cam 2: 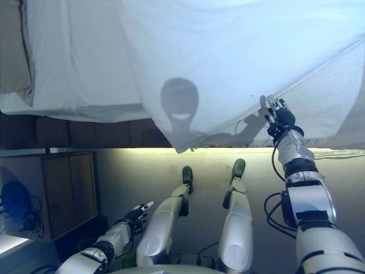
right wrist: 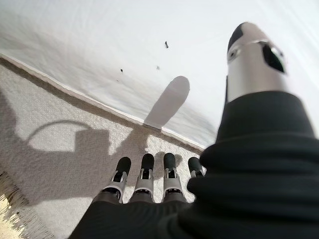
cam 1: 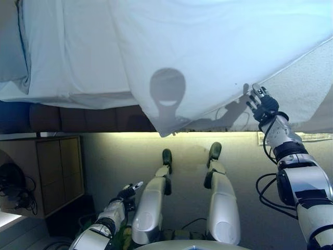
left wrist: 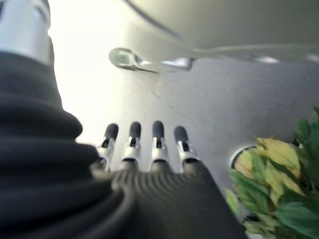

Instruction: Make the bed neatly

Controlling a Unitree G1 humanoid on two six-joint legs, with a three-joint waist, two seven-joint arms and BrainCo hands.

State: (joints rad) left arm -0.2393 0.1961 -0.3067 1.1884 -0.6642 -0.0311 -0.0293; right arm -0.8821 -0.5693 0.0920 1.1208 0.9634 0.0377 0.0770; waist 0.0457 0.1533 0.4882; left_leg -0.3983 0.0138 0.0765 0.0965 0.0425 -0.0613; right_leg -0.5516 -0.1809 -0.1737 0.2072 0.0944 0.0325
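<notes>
A white cover [cam 1: 218, 52] lies across the bed, and one corner [cam 1: 166, 127] hangs over the near side. Its hemmed edge runs diagonally over a textured off-white blanket [cam 1: 304, 88]. My right hand [cam 1: 263, 104] is raised at that edge, fingers straight and open, holding nothing. In the right wrist view the hand [right wrist: 144, 177] hovers over the blanket [right wrist: 60, 164], just short of the cover's edge [right wrist: 99, 104]. My left hand [cam 1: 127, 191] hangs low beside my leg, open and empty; it also shows in the left wrist view [left wrist: 149, 149].
The bed's dark frame [cam 1: 78, 119] runs below the mattress. A wooden cabinet [cam 1: 54, 172] stands at the lower left, with a dark object and cords [cam 1: 13, 190] on top of it. A green and yellow plant [left wrist: 279, 184] is near my left hand. The blanket's fringe [cam 1: 312, 137] hangs at right.
</notes>
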